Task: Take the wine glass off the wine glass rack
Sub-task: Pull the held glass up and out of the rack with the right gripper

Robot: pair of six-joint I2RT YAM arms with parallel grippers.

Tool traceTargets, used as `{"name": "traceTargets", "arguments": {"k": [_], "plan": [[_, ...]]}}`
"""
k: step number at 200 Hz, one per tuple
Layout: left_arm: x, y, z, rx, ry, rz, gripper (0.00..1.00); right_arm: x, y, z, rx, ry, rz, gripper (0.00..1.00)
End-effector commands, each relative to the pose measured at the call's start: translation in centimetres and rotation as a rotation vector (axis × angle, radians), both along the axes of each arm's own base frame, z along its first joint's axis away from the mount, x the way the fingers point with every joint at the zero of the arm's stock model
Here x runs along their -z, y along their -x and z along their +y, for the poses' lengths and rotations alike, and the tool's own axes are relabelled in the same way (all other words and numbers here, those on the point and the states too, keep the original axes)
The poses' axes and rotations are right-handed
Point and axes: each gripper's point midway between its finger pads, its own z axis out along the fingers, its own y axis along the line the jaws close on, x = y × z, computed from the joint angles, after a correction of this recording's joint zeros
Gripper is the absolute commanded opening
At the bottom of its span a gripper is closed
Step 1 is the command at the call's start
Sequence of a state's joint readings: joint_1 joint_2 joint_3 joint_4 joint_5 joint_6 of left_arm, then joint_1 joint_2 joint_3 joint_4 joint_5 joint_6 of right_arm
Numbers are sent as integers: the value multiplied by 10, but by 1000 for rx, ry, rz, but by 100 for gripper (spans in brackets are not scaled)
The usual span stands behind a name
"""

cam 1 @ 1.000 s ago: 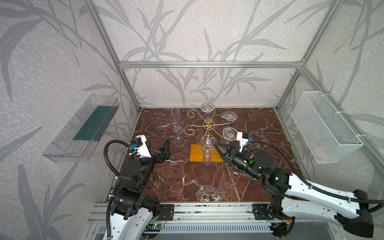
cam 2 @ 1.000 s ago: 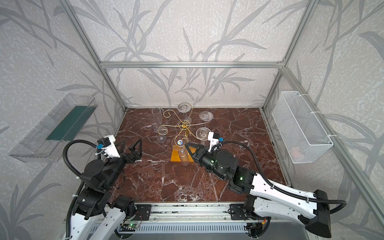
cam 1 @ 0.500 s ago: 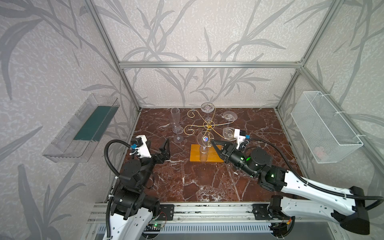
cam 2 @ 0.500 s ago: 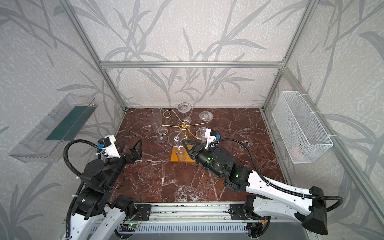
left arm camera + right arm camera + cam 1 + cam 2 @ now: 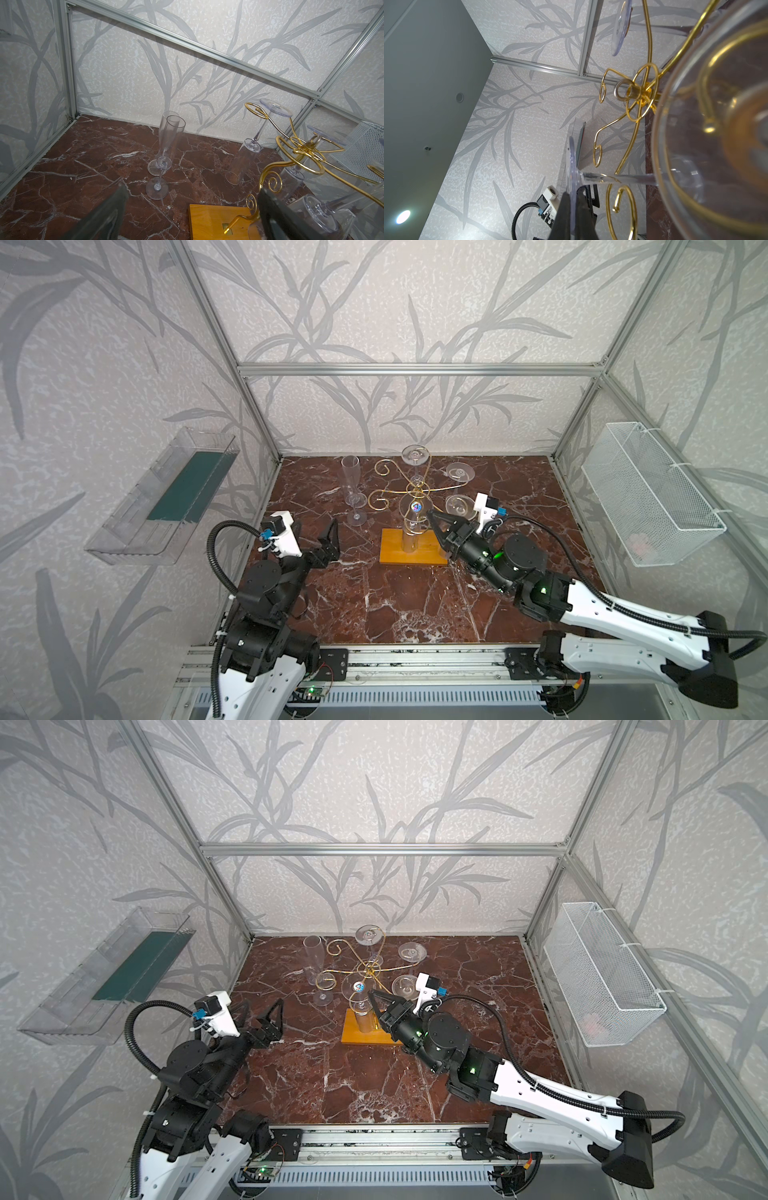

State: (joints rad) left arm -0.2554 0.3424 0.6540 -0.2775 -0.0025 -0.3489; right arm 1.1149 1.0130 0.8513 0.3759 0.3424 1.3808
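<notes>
One wine glass (image 5: 416,508), clear, inverted, at the front scroll arm of the wine glass rack (image 5: 419,489), bowl just above the orange base. Its foot disc is pinched edge-on in the closed right gripper (image 5: 430,516). Left gripper (image 5: 262,1006): jaws wide apart, empty, left of the rack, near two upright flutes (image 5: 352,489).

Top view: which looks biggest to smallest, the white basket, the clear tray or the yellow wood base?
In a top view:
1. clear tray and white basket: about alike, so I can't rank them.
2. wood base: clearly smallest.
</notes>
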Motion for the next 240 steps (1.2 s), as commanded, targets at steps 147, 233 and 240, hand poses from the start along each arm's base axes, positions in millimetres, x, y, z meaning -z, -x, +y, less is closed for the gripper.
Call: {"name": "traceTargets", "arguments": {"k": [147,233,240], "plan": [[-15,9,5,-18,5,-26,99,9,21,-55,37,-5,36,0],[-12,9,7,-27,6,-16,99,21,58,-43,-190,98,28,0],[-11,9,7,-27,5,-14,99,20,61,-41,-212,116,20,0]]}}
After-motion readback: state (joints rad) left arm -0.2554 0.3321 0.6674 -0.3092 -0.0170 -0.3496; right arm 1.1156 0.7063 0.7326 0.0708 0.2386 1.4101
